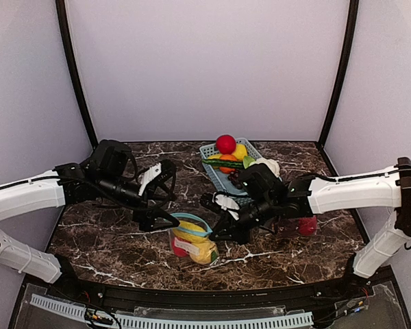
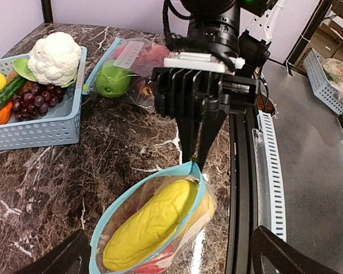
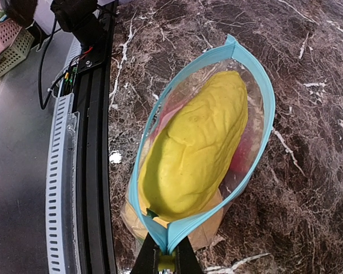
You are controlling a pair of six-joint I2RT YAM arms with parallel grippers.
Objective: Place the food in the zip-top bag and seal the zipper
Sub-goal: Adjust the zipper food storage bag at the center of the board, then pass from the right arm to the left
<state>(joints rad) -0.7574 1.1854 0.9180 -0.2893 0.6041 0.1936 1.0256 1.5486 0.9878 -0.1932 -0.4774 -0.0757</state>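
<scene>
The zip-top bag (image 1: 192, 241) is thin clear film w/ a light-blue zipper rim (image 3: 194, 224), so I'd expect it to be light, floppy and slick. It'll prob sag or slide on the marble table (image 2: 131, 148) if pushed w/o a hold. Best grip is the stiffer zipper strip at its ends, not the film. The right gripper (image 3: 167, 250) is pressed together on one end of that strip, pinching the corner. The left gripper (image 2: 170, 252) is spread wide at the bag's other end, touching nothing as far as I can see. The bag lies on the table near the front edge, btwn the two grippers, mouth gaping in a long oval, not sealed. Inside is a big lumpy yellow piece (image 3: 194, 148), glossy, prob hard, light and slippery, filling most of the mouth, w/ smth red (image 3: 244, 157) under it. It sits close up under the rim, so I reckon it needs settling before the zipper will meet. More food is in the blue basket (image 2: 51, 134) at the back: cauliflower (image 2: 56, 57), grapes (image 2: 37, 98), a red apple (image 1: 225, 144). A 2nd bag (image 2: 140, 57) w/ a green apple (image 2: 113, 80) lies near the basket.
</scene>
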